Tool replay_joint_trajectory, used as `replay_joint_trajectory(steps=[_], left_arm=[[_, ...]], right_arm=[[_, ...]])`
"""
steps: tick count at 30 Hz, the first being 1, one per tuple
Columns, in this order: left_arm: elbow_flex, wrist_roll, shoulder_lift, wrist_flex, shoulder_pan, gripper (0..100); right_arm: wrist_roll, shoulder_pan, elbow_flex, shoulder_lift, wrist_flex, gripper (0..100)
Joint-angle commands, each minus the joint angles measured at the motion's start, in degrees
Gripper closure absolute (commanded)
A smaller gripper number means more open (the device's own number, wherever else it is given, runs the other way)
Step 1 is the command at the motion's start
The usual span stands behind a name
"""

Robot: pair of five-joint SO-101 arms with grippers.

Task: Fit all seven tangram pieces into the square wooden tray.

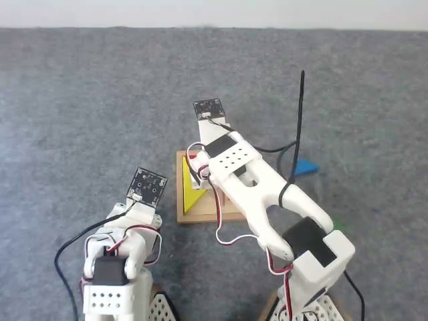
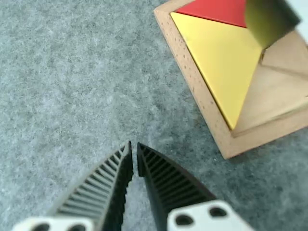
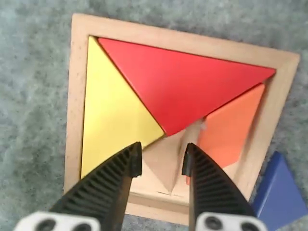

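The square wooden tray (image 3: 76,96) holds a yellow triangle (image 3: 110,115), a large red triangle (image 3: 178,86) and an orange piece (image 3: 228,127) beside the red one. My right gripper (image 3: 162,156) hovers open above the bare part of the tray floor, holding nothing. A blue piece (image 3: 279,192) lies on the carpet just outside a tray corner. In the high view the right arm (image 1: 247,180) covers most of the tray (image 1: 182,212); the yellow triangle (image 1: 192,190) peeks out. My left gripper (image 2: 134,150) is shut and empty over the carpet, short of the tray (image 2: 202,96).
Grey carpet covers the table. In the high view the blue piece (image 1: 306,167) lies right of the tray, and a green piece (image 1: 338,228) shows beside the right arm's base. A black cable (image 1: 299,127) arcs above the right arm.
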Motion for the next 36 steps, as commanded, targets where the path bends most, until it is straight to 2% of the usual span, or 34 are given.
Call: replay_joint_trajectory(steps=[1, 7, 11, 19, 22, 26, 30, 36], left_arm=[[-0.40, -0.62, -1.32, 0.18, -0.26, 98], [-0.40, -0.62, -1.32, 0.18, -0.26, 98], [-0.40, -0.62, -1.32, 0.18, -0.26, 98], [-0.40, -0.62, -1.32, 0.18, -0.26, 98], [-0.40, -0.62, -1.32, 0.18, -0.26, 98], [-0.40, -0.62, -1.32, 0.18, -0.26, 98], [-0.40, -0.62, -1.32, 0.18, -0.26, 98], [-0.40, -0.62, -1.32, 0.18, -0.26, 98]], right_arm=[[-0.53, 1.10, -2.55, -0.40, 0.48, 84.8], [-0.53, 9.63, -1.32, -0.22, 0.48, 86.8], [2.99, 10.95, -1.49, -2.07, 0.57, 90.2], [9.76, 9.27, 2.02, -20.00, 5.67, 90.8], [13.01, 7.60, 9.49, -24.22, 2.07, 90.8], [13.98, 0.13, 19.87, -23.78, -5.23, 90.5], [16.35, -6.29, 23.65, -22.99, -9.89, 90.6], [16.26, -4.53, 23.65, -20.53, -11.65, 90.7]])
